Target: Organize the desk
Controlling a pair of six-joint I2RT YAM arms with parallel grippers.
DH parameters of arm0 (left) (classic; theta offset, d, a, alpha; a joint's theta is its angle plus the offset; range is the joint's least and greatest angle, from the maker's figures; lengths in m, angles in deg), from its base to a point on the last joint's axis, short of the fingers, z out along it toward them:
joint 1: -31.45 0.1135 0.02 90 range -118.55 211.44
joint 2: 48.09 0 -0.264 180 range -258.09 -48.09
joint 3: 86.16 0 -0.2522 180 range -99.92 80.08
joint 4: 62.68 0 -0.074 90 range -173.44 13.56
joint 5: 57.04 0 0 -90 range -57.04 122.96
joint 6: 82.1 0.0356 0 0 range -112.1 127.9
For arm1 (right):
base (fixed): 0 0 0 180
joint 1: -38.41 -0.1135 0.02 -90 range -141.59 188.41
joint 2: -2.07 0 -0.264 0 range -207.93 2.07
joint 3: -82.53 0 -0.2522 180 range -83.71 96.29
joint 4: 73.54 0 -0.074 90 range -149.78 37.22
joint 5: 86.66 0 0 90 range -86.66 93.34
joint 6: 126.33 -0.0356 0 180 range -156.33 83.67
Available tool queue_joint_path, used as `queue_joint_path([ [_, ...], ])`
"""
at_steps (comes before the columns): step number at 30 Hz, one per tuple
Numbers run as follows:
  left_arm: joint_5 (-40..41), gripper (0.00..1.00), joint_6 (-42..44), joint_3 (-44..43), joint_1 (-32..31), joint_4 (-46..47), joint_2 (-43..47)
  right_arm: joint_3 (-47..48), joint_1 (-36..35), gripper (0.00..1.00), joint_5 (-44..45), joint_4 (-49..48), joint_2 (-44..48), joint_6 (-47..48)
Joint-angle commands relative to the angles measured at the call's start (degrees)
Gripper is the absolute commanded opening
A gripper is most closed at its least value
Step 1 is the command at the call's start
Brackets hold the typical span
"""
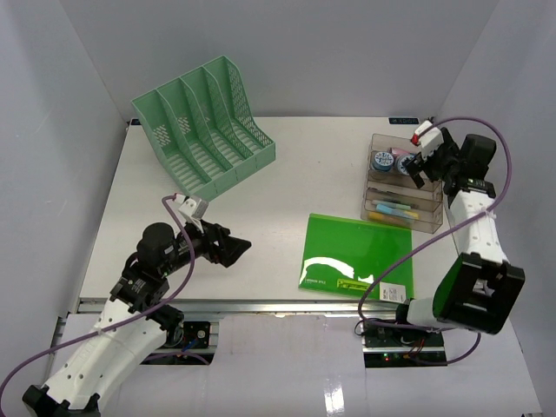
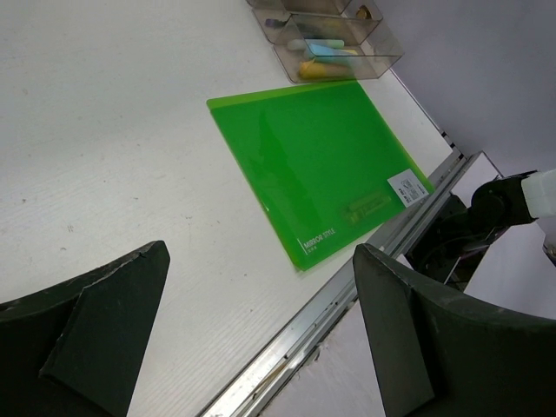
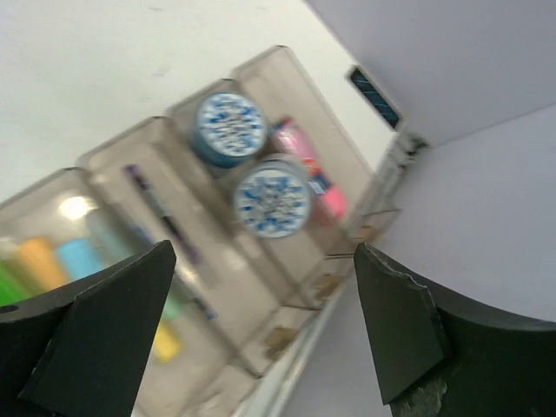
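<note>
Hovering over the clear organizer (image 1: 382,141) at 2 o'clock on the counter (image 1: 287,182), the right gripper (image 3: 261,295) is spread and empty above two blue-lidded tubs (image 3: 271,200). To do this step well, I judge it should rise straight up so its fingers miss the organizer's walls. The left gripper (image 2: 261,304), also spread and empty, hangs high at 7 o'clock with the counter well beneath it. The green folder (image 1: 358,256) lies flat at 5 o'clock, and the green file rack (image 1: 204,130) stands at 11 o'clock.
</note>
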Motion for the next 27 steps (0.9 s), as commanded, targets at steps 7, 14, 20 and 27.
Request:
queue_joint_path([
  [7,-3.87,0.98,-15.2,4.92,-0.03,2.02,2.15,-3.47,-10.17,0.9,-24.21,62.79,13.7,52.01],
  [14,-3.36,0.98,-29.17,10.62,-0.08,2.4,7.64,-16.05,-41.86,0.93,0.27,33.15,25.48,16.1],
  [20,-4.55,0.98,-32.52,12.46,-0.24,3.57,2.06,-17.01,-49.65,0.99,11.37,28.67,20.97,2.76],
  [27,-4.34,0.98,-32.34,11.16,-1.92,7.64,-6.32,-14.44,-41.96,0.97,19.41,28.92,20.49,-0.13],
])
